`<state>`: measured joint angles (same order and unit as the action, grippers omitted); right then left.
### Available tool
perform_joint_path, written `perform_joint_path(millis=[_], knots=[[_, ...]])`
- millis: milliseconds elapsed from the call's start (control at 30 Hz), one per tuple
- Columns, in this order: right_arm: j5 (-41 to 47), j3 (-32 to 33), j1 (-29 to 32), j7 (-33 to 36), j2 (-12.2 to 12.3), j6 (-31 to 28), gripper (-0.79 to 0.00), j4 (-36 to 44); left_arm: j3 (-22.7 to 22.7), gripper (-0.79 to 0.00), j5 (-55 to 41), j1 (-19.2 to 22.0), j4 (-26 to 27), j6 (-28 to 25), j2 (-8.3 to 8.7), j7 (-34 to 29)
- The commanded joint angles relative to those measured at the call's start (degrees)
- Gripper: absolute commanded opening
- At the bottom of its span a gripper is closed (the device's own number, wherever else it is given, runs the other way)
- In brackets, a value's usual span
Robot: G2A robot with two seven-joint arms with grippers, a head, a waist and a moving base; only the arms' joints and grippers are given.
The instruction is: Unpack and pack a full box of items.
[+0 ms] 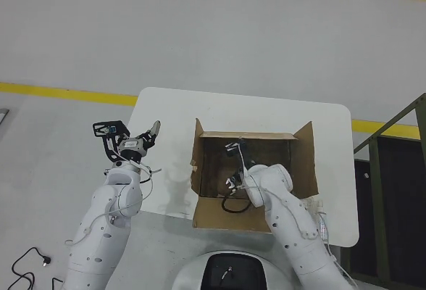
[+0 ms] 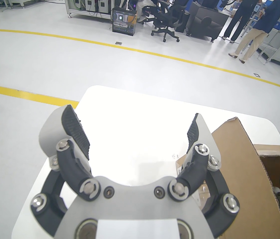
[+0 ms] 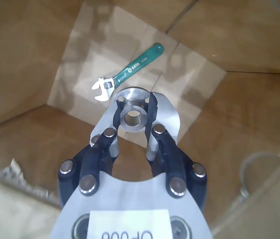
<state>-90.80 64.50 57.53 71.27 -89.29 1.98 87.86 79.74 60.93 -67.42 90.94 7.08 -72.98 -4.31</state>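
Two items are in the open cardboard box point(image 1: 305, 156) at the middle of the white table point(image 1: 271, 109). One is a flanged metal hub point(image 3: 132, 119); below it, a green-handled adjustable wrench point(image 3: 127, 72) lies flat on the box floor. The right gripper point(image 3: 135, 101), well above the box floor, has its fingers set narrow on either side of the hub's neck, gripping it. The hub is clear of the cardboard below. The left gripper point(image 2: 132, 123) hangs over the table's left part, near the box's left flap, fingers spread wide with nothing between them. With so little in the box, this reads as the unpacking stage, hub in hand. The next move calls for a straight lift clear of the walls and flaps, then a set-down on the table, before going for the wrench.
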Motion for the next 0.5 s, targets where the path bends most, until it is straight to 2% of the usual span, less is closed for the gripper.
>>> perform_joint_path(millis=[0, 167, 467], knots=[[-0.6, 1.8, 2.4, 2.9, 0.5, -0.9, -0.785, 7.4, 0.0, 0.0, 0.0, 0.0, 0.0, 0.0, 0.0, 0.0], [-2.2, 5.3, 6.0, 6.8, 1.3, -2.3, -0.785, 19.6, 0.0, 0.0, 0.0, 0.0, 0.0, 0.0, 0.0, 0.0], [-4.0, 10.5, 8.1, 11.4, 1.9, -2.3, -0.785, 33.4, 0.0, 0.0, 0.0, 0.0, 0.0, 0.0, 0.0, 0.0]])
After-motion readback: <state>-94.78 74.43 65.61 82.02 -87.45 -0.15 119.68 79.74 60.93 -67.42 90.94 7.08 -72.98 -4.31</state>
